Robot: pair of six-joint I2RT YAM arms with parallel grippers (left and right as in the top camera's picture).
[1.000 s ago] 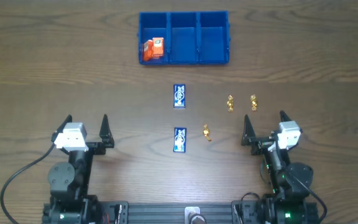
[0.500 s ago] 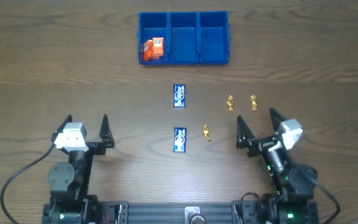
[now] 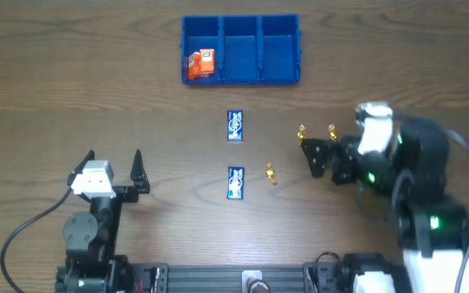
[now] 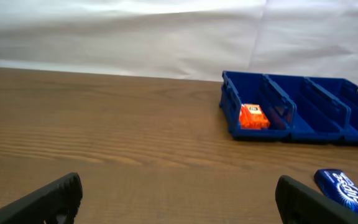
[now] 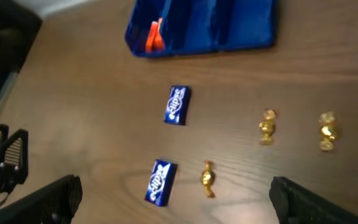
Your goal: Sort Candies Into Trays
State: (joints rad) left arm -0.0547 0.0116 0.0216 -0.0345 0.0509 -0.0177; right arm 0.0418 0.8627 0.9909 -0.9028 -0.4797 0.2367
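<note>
Left gripper (image 3: 113,164) sits low by its base, jaws spread wide, gripping nothing; right gripper (image 3: 324,160) is lifted above the table (image 3: 72,98) beside the gold candies, jaws also wide apart with nothing between them. Loose on the wood: near blue bar (image 3: 235,182) with near gold candy (image 3: 271,172) just to its right, then far blue bar (image 3: 234,126), middle gold candy (image 3: 302,134) and right gold candy (image 3: 331,132), all 3 gold ones twist-wrapped. Farthest off, the blue tray (image 3: 241,80) has 3 compartments, orange candies (image 3: 201,65) in the left one.
</note>
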